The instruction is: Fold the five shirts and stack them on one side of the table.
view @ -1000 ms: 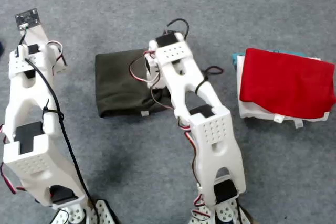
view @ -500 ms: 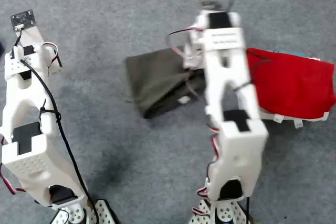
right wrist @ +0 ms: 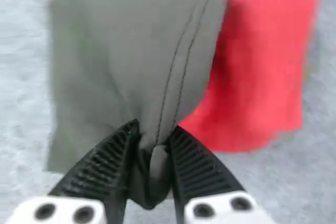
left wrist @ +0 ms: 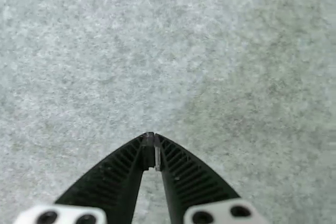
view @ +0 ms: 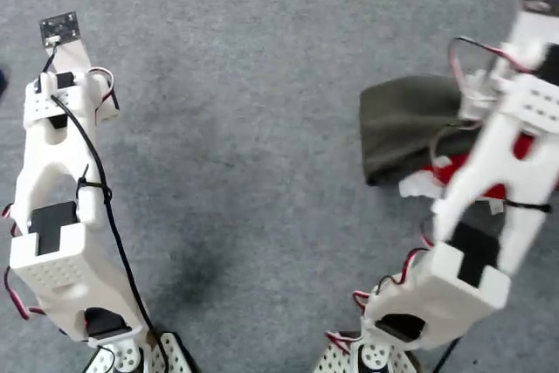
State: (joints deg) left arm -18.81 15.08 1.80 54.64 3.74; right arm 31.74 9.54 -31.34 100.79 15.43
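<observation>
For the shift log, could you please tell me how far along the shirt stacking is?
Done: a folded red shirt lies on a white one at the table's right side. In hand: the right pincer is shut on the folded dark shirt, partly over the red one. The left pincer is shut above bare table. Left: setting the dark shirt on the pile; I cannot tell whether all five are there.

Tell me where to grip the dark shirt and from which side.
Pinch the dark shirt at the stitched edge where the right gripper is shut on it, coming from that edge's side: the thin, limp cloth bunches there into a graspable fold.
</observation>
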